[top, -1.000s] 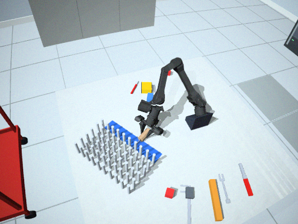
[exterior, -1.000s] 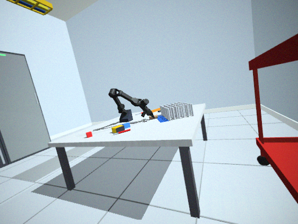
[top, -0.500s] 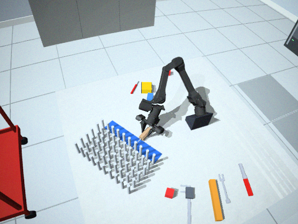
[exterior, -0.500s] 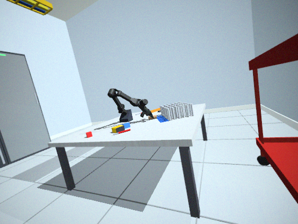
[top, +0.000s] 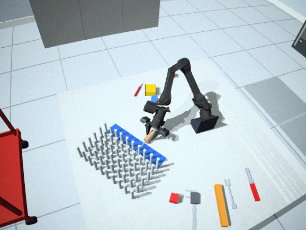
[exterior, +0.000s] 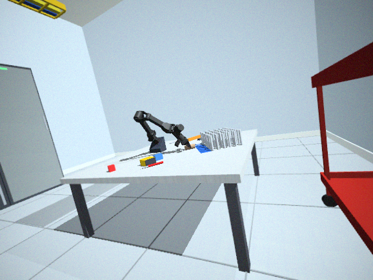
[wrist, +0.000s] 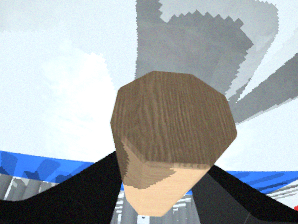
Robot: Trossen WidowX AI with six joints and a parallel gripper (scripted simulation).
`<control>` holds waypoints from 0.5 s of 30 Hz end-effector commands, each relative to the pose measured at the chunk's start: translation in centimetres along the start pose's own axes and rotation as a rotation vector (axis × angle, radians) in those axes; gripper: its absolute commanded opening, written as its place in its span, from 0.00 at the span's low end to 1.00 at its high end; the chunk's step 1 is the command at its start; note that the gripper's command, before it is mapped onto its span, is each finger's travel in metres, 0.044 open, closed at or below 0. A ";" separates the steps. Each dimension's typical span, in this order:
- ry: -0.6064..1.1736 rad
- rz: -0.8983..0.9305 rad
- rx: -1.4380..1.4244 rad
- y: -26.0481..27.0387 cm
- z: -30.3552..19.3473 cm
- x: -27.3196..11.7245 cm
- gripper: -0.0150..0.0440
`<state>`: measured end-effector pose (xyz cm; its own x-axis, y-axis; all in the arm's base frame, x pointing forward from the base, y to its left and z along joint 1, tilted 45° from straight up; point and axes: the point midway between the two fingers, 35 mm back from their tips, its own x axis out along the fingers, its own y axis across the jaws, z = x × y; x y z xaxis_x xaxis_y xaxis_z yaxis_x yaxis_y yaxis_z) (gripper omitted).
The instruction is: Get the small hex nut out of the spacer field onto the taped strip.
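Observation:
My gripper [top: 151, 135] [exterior: 188, 147] [wrist: 157, 159] is shut on a tool's wooden handle [top: 149, 136] [exterior: 190, 147] [wrist: 172, 120], low beside the blue taped strip [top: 115, 127] [exterior: 202, 148] [wrist: 45, 167]. The handle slants down toward the field. Its thin metal shaft [top: 141, 147] crosses the strip and runs in between the front spacers [top: 158, 163] [exterior: 207, 140], where its far end is hidden. The spacers that I can see stand upright in rows. I cannot make out the hex nut in any view.
A red cube [top: 173, 198], a dark-headed tool [top: 195, 197], an orange bar [top: 221, 205], a grey fork-like tool [top: 231, 194] and a red-handled tool [top: 254, 192] lie right of the field. A yellow block [top: 150, 89], blue block [top: 154, 98] and small red tool [top: 137, 91] lie behind the hand.

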<state>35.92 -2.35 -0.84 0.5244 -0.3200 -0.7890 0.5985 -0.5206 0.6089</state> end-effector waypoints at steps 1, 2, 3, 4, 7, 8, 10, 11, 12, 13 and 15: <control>0.004 -0.004 -0.005 -0.1 0.3 -0.2 0.25; 0.004 -0.004 -0.005 -0.1 0.3 -0.3 0.25; 0.004 -0.004 -0.005 -0.1 0.4 -0.3 0.25; 0.004 -0.004 -0.005 -0.1 0.4 -0.3 0.25; 0.004 -0.004 -0.006 -0.1 0.6 -0.4 0.25; 0.004 -0.004 -0.006 -0.1 0.6 -0.5 0.25; 0.004 -0.004 -0.006 -0.1 0.7 -0.6 0.25; 0.004 -0.004 -0.006 -0.2 0.8 -0.6 0.25; 0.004 -0.004 -0.006 -0.2 0.8 -0.6 0.25; 0.004 -0.004 -0.006 -0.2 0.9 -0.7 0.25; 0.004 -0.005 -0.006 -0.2 1.0 -0.7 0.25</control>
<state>35.18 -2.81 -0.49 0.5249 -0.3208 -0.7884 0.5980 -0.5201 0.6098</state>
